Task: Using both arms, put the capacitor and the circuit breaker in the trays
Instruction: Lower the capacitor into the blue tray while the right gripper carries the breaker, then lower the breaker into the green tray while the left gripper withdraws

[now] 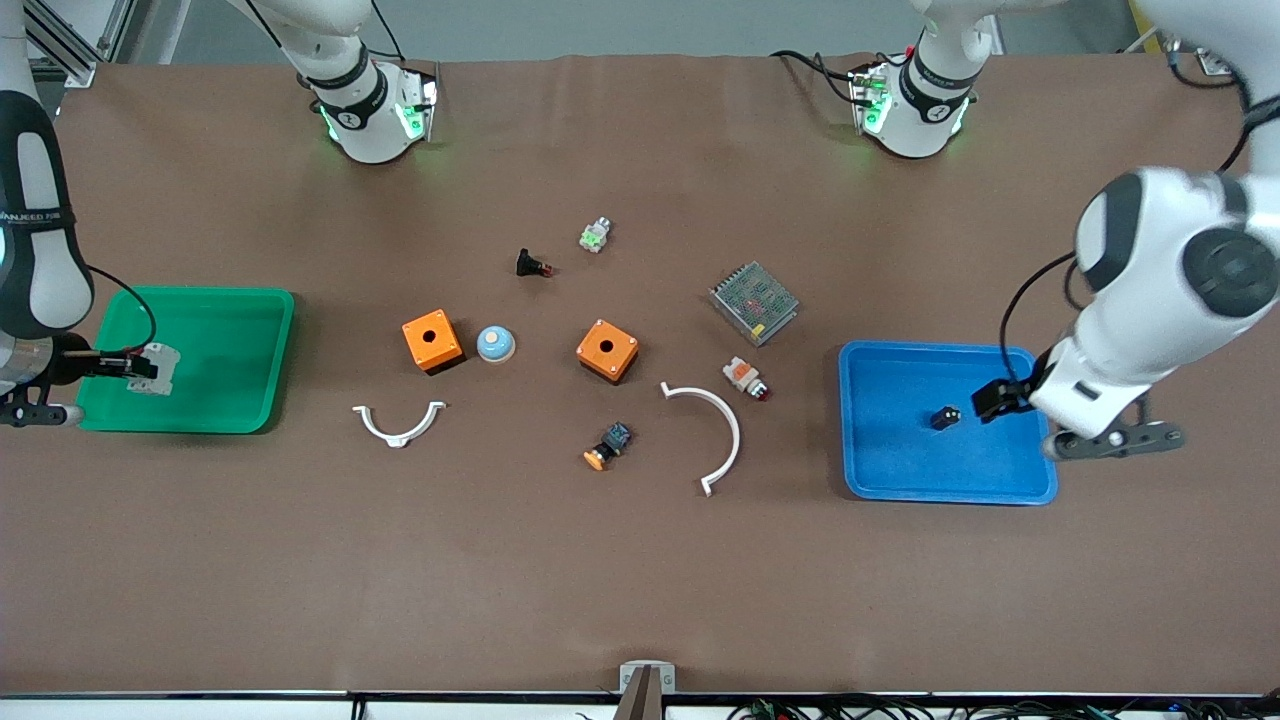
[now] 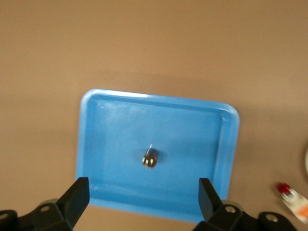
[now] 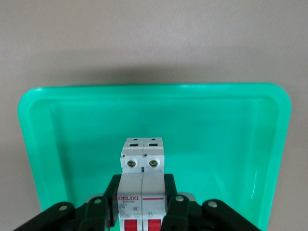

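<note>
Front view: right gripper (image 1: 135, 367) over green tray (image 1: 250, 360), jaws clamped on circuit breaker (image 1: 158, 368). Left gripper (image 1: 990, 400) over blue tray (image 1: 900, 470); capacitor (image 1: 944, 418) lies inside.

Left wrist view: jaws spread, capacitor (image 2: 150, 159) free.

Right wrist view: breaker (image 3: 143, 185) gripped above tray.

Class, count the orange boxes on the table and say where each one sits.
2. One orange box lies beside the pale blue dome button, toward the right arm's end. The other orange box lies near the middle, next to the larger white curved bracket. None seems hidden.
</note>
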Available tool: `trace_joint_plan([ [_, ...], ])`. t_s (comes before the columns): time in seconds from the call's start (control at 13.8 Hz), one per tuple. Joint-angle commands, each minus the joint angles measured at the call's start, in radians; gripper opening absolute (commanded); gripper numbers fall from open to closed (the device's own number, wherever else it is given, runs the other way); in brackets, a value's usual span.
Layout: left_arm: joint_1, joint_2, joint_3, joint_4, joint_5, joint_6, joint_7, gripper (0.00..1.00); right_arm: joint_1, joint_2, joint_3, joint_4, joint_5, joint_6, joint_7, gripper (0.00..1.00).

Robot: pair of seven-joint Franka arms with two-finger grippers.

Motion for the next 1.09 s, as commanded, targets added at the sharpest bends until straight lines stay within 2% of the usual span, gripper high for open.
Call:
trace_joint_plan([
  [0.0,0.006,0.005,-0.024,0.169,0.001,-0.169,0.064,1.00,-0.032,-0.004,0.022,-0.049,-0.022,0.072,-0.008,0.30],
  [0.29,0.012,-0.113,-0.024,0.187,-0.032,-0.285,0.116,1.00,-0.029,-0.004,0.022,-0.099,-0.022,0.087,-0.008,0.31],
  [0.51,0.009,-0.176,-0.021,0.182,-0.062,-0.316,0.117,1.00,-0.032,-0.001,0.022,-0.119,-0.022,0.109,-0.009,0.31],
  [0.73,-0.015,-0.231,0.007,0.126,-0.075,-0.339,0.136,1.00,-0.034,0.011,0.022,-0.124,-0.022,0.146,-0.009,0.32],
  [0.87,-0.046,-0.272,0.071,0.064,-0.147,-0.337,0.135,1.00,-0.038,0.012,0.022,-0.138,-0.022,0.150,-0.009,0.32],
  [0.95,-0.060,-0.282,0.097,0.052,-0.158,-0.337,0.136,1.00,-0.038,0.012,0.022,-0.139,-0.022,0.140,-0.009,0.37],
  [1.02,-0.066,-0.288,0.100,0.046,-0.158,-0.339,0.120,1.00,-0.037,0.008,0.022,-0.139,-0.022,0.132,-0.009,0.56],
])
